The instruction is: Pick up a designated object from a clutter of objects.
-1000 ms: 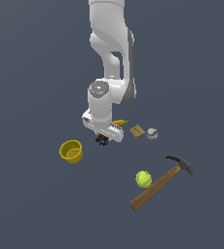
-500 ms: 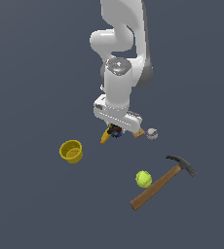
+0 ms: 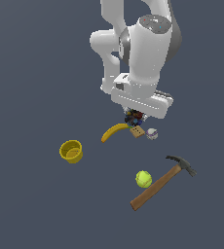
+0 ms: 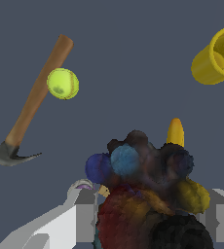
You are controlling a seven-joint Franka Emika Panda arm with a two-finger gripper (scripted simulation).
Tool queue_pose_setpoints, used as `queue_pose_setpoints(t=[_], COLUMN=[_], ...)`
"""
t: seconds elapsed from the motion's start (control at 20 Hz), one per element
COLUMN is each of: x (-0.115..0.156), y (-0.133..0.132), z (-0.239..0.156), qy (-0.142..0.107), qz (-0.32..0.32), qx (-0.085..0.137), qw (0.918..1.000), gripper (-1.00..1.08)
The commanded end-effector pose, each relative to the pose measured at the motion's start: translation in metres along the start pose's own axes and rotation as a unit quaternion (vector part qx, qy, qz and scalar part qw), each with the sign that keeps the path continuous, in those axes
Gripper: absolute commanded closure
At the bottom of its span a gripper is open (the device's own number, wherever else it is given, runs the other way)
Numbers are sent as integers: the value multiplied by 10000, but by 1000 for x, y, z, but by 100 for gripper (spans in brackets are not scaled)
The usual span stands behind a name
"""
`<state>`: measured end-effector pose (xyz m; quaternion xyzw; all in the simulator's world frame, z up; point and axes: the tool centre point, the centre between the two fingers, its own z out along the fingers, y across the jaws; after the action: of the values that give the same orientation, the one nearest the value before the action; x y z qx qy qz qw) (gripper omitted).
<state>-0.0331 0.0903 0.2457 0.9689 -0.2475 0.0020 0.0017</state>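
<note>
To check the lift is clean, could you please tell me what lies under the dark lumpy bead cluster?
Below the dark lumpy bead cluster, held between the fingers, show the yellow banana's tip, the tan square piece and the small whitish ball. The cluster covers the rest of them.

1. One small yellow cup (image 3: 71, 151).
2. One curved yellow banana (image 3: 114, 131).
3. One tan square piece (image 3: 137, 132).
4. One small whitish ball (image 3: 152, 133).
5. One yellow-green tennis ball (image 3: 143, 179).
6. One wooden-handled hammer with a dark metal head (image 3: 160, 182).
7. One dark lumpy cluster of black, red, blue and orange beads (image 3: 134, 117).
</note>
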Motion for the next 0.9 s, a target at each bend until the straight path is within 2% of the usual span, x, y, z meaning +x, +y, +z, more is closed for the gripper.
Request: queue_pose_setpoints(t=[0.0,0.45,0.85], x=[-7,-26,-34], y=[-17,-73,-100], z=[-25,-101,-137], qy=[1,-14,-23], qz=[3,-2,-2], qx=[0,6,11], qw=[10000,10000,10000], gripper=[108,108,108])
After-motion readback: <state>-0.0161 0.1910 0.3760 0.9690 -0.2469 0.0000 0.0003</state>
